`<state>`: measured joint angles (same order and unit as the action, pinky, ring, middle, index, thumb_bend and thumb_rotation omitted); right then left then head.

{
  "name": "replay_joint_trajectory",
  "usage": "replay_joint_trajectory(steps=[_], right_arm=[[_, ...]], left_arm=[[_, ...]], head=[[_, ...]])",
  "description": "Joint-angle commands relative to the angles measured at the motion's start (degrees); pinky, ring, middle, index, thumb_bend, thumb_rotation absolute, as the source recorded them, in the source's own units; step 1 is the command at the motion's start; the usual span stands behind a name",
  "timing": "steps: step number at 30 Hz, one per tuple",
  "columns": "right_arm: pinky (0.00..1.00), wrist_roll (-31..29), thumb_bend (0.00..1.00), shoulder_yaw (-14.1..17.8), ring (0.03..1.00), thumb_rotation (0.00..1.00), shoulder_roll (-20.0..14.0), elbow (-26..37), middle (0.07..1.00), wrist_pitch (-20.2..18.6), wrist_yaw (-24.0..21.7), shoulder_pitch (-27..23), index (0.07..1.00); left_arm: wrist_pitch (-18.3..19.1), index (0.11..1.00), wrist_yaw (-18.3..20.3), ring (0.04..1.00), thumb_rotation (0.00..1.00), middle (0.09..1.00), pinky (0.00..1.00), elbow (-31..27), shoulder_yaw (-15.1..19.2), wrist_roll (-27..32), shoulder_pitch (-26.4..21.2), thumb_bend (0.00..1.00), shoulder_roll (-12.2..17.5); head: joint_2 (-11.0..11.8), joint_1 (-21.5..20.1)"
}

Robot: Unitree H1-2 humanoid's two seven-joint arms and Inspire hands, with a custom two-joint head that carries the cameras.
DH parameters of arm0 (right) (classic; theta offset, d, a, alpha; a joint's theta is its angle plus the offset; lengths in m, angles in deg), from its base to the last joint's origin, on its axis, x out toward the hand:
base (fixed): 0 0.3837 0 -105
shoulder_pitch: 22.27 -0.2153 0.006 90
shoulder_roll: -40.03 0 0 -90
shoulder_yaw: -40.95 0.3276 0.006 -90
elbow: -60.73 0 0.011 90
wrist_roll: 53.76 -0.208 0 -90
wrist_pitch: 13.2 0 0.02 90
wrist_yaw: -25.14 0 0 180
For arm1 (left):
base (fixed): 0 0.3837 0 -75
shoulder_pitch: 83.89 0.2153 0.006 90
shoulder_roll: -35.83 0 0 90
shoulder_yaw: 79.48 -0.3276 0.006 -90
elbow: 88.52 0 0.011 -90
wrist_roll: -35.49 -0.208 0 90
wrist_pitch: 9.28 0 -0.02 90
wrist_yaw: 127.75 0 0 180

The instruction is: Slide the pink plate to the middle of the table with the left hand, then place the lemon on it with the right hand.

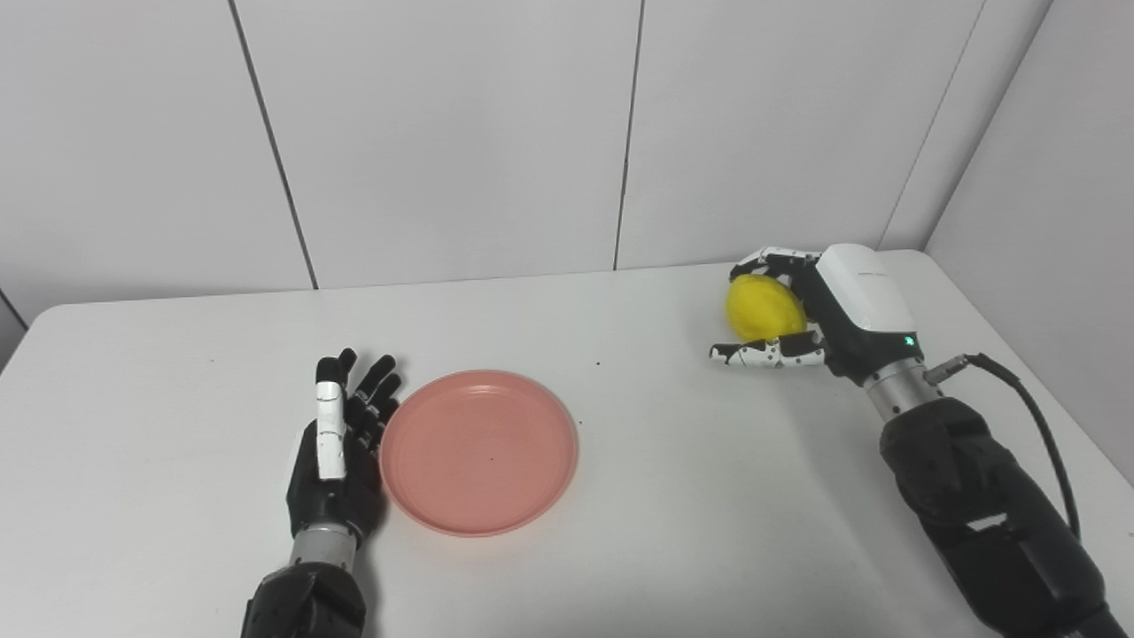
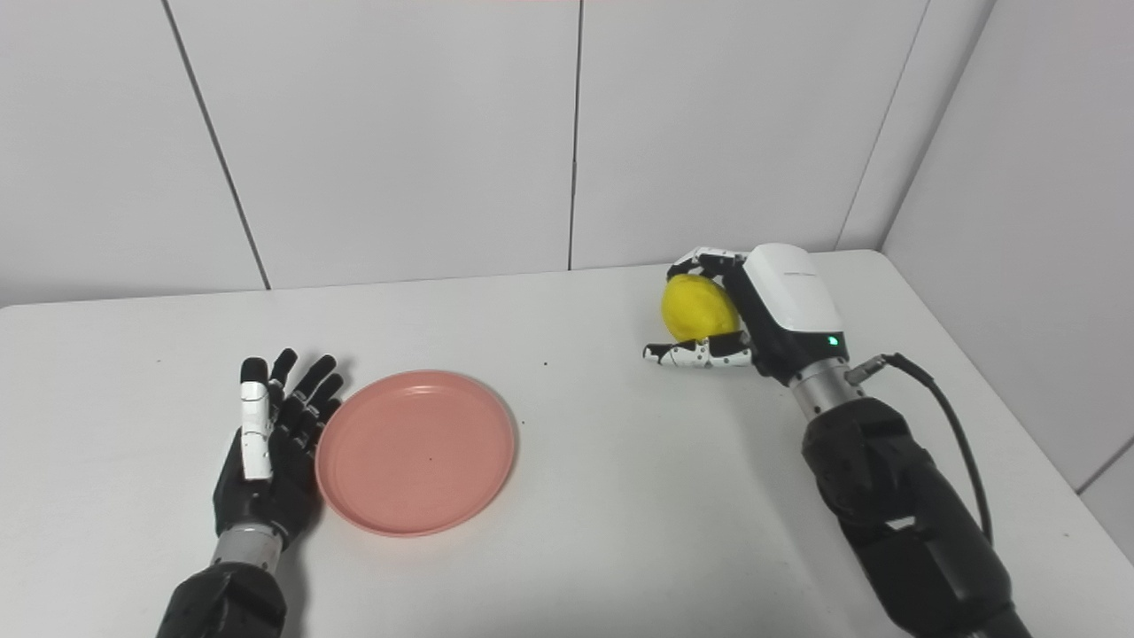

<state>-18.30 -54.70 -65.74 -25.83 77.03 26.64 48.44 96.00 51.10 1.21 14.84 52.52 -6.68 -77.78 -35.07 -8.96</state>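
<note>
Left eye view shows the pink plate [image 1: 479, 452] on the white table [image 1: 673, 496], left of centre. Beside it, the left hand [image 1: 339, 452] lies with fingers spread against its rim. The right hand [image 1: 811, 319] wraps the lemon [image 1: 764, 307] near the far right edge.

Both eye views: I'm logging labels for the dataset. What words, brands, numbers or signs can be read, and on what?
None: no readable text on the plate, lemon, table or either robot hand.
Right robot hand: only a small green light and a tiny dark mark too small to read.
</note>
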Motion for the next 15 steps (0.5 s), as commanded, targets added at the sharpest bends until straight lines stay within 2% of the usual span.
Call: replay_joint_trajectory(steps=[1,10,12,15], right_arm=[[0.18,-0.2,0.55,0.2,0.223,0.38,-0.5,2.8,0.304,3.0,-0.3,-3.5,0.398],[0.19,0.4,0.54,-1.6,0.235,0.38,1.4,4.0,0.319,4.5,-1.7,-5.5,0.418],[0.19,0.5,0.54,-1.9,0.237,0.35,2.0,4.1,0.321,4.9,-2.0,-5.9,0.422],[0.2,0.6,0.54,-2.3,0.245,0.36,3.2,4.6,0.328,4.5,-2.7,-6.5,0.424]], left_arm=[[-0.2,0.957,-0.7,0.893,0.8,0.856,0.97,-0.9,-0.8,-0.8,0.1,0.82,-1.1],[-1.1,0.948,-1.4,0.874,0.79,0.832,0.93,-0.9,-1.3,-2.1,0.6,0.82,-2.6],[-1.2,0.943,-1.6,0.868,0.8,0.826,0.91,-0.9,-1.6,-2.5,0.7,0.81,-2.8],[-1.4,0.946,-1.7,0.868,0.81,0.828,0.9,-0.7,-2.0,-2.9,0.7,0.81,-3.0]], head=[[0.1,0.7],[0.5,3.6],[0.6,4.2],[0.7,5.2]])
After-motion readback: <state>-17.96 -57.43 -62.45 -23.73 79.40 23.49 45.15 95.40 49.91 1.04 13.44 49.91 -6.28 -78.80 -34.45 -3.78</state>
